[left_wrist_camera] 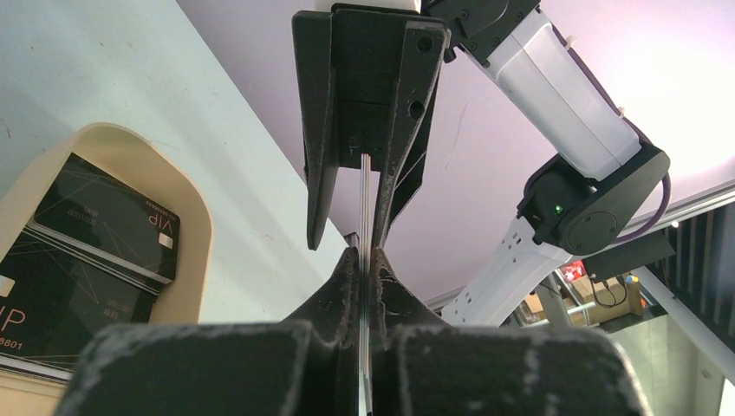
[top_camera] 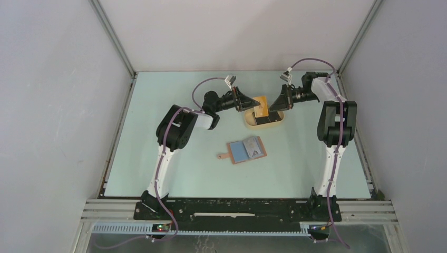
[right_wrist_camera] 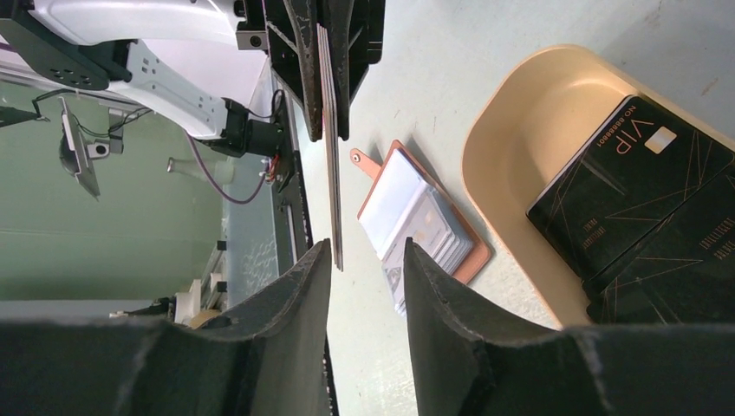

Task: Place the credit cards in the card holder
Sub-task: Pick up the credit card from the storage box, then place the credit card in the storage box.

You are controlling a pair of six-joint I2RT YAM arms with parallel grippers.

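My left gripper (top_camera: 252,103) is shut on an orange-yellow credit card (top_camera: 260,107) and holds it above the beige tray (top_camera: 263,125). In the left wrist view the card (left_wrist_camera: 367,199) shows edge-on, pinched between my pads (left_wrist_camera: 368,260). My right gripper (top_camera: 271,104) faces it from the right, open. Its fingertips (right_wrist_camera: 366,251) stand apart on either side of the card's free end (right_wrist_camera: 332,199), with a gap to the right finger. The reddish-brown card holder (top_camera: 246,150) lies open on the table in front of the tray, with bluish pockets and cards showing (right_wrist_camera: 416,234).
The tray (right_wrist_camera: 494,156) holds black pieces printed VIP (right_wrist_camera: 633,182). Both arms meet over the tray at the table's far middle. The enclosure walls (top_camera: 63,105) stand to the left, right and back.
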